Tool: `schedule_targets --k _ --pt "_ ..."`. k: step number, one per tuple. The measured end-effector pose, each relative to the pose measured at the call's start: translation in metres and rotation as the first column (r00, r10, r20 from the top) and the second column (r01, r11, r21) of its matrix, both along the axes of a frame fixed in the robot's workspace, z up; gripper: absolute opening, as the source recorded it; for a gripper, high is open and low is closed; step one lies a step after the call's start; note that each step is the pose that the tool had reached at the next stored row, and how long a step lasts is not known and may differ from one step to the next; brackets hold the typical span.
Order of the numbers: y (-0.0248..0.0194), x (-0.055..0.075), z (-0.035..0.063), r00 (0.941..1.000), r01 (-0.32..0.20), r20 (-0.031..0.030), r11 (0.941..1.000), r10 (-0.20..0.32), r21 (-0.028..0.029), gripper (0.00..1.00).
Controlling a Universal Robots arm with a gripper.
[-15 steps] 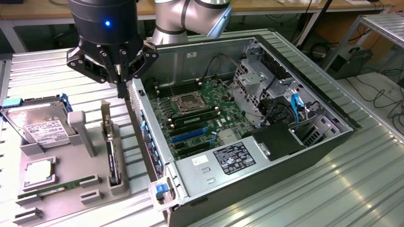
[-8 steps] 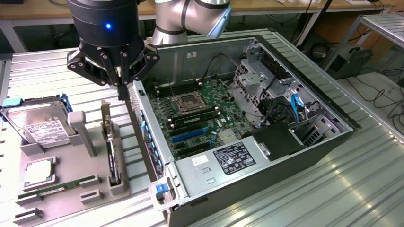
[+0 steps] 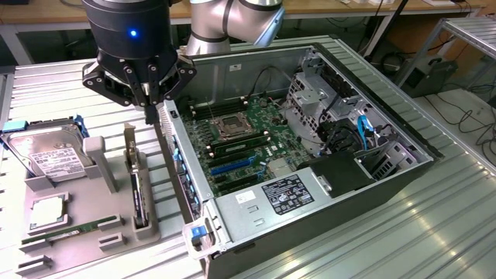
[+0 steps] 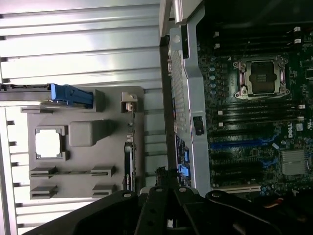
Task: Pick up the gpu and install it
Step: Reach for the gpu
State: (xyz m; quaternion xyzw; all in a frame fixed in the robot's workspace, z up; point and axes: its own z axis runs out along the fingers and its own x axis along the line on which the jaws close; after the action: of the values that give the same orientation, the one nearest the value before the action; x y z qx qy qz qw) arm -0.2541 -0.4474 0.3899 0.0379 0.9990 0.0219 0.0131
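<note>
The gpu (image 3: pixel 136 185) stands on edge in a slot of the grey holder (image 3: pixel 93 232), its silver bracket (image 3: pixel 129 141) pointing up at the far end. In the wrist view the gpu (image 4: pixel 128 156) shows edge-on as a thin dark strip. My gripper (image 3: pixel 148 116) hangs just above and slightly to the exterior view's right of the bracket, between the holder and the rear wall of the open computer case (image 3: pixel 197 192). Its fingers are shut together with nothing between them. The black gripper (image 4: pixel 165 177) is apart from the card.
The motherboard (image 3: pixel 244 142) lies inside the case with blue slots (image 3: pixel 232 166) and a processor socket (image 3: pixel 232 125). On the holder sit a hard drive (image 3: pixel 48 156), a processor chip (image 3: pixel 48 213) and a green memory stick (image 3: pixel 69 231). A ribbed metal table (image 3: pixel 434 232) lies below.
</note>
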Motion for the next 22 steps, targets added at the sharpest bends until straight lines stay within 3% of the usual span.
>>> schedule_targets --k 22 --pt "-0.0043 0.0 -0.0004 1.0 0.0 0.0 1.0 0.0 0.0 0.11"
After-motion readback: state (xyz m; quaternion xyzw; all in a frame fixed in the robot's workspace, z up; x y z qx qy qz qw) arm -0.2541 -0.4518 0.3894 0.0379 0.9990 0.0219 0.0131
